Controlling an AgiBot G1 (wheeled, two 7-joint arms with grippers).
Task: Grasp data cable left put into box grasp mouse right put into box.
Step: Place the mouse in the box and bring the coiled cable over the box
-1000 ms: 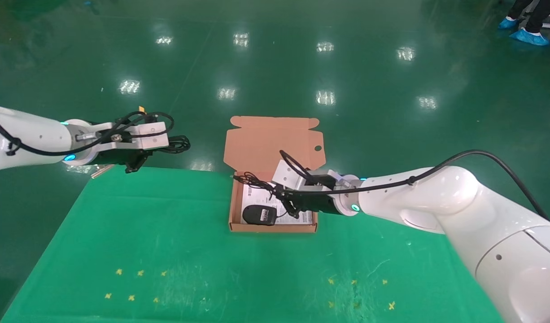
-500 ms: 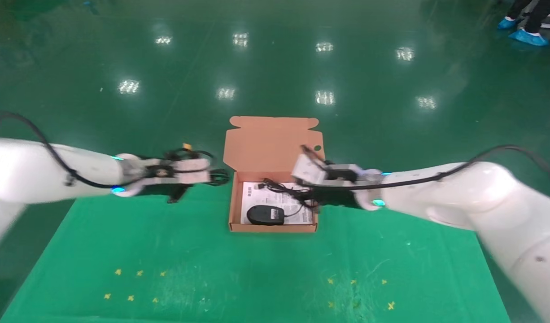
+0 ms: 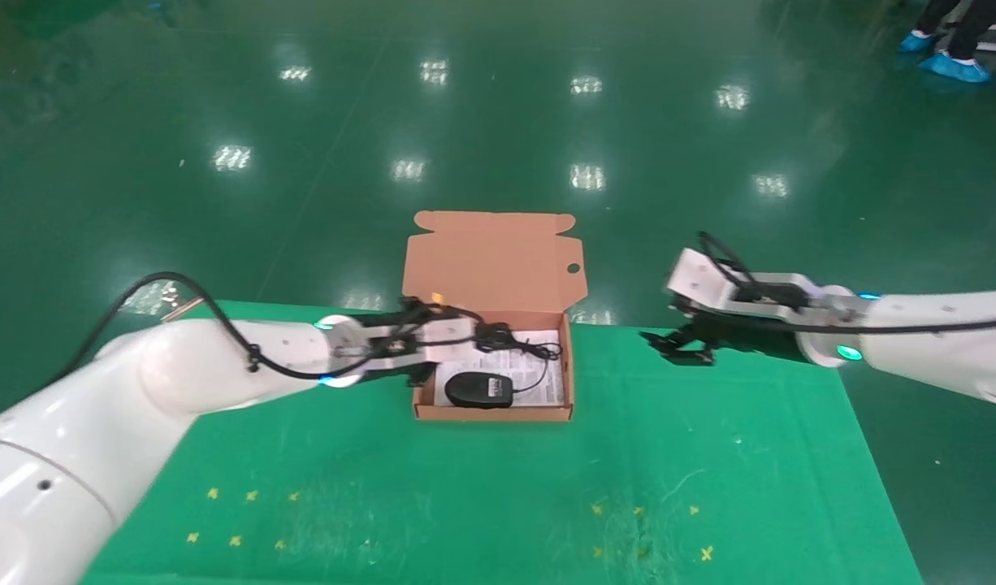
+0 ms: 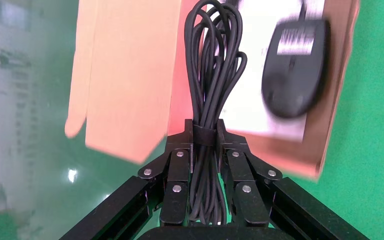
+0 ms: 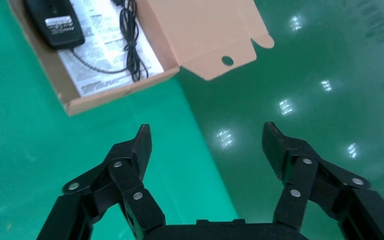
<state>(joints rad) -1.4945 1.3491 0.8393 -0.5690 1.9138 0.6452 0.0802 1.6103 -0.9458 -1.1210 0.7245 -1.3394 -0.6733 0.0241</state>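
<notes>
The data cable point(image 4: 211, 85) sits right between the two black fingers of the left gripper point(image 4: 205, 132), and the fingers are squeezed tight on it. In the left wrist picture the cable runs up the middle of the frame, from the bottom edge to the top. It is a thin black cord, folded many times into a long flat bundle, with a small black band around it where the fingers pinch. The cord looks smooth and rubbery.

In the head picture the left gripper point(image 3: 433, 370) is near the middle of the frame, at the left wall of the box point(image 3: 495, 413), with the cable point(image 3: 495, 332) reaching over the box.

The box is flat brown cardboard with its lid flap standing open, and the flap has a little round hole. A white printed sheet point(image 3: 547, 388) lies at its bottom. The mouse point(image 3: 479, 391) rests on that sheet. It is black, oval and smooth, with a pale label.

The right gripper point(image 3: 677, 345) is at the right of the head picture, well apart from the box, above the green cloth point(image 3: 498, 487). Its fingers are spread wide with nothing between them.
</notes>
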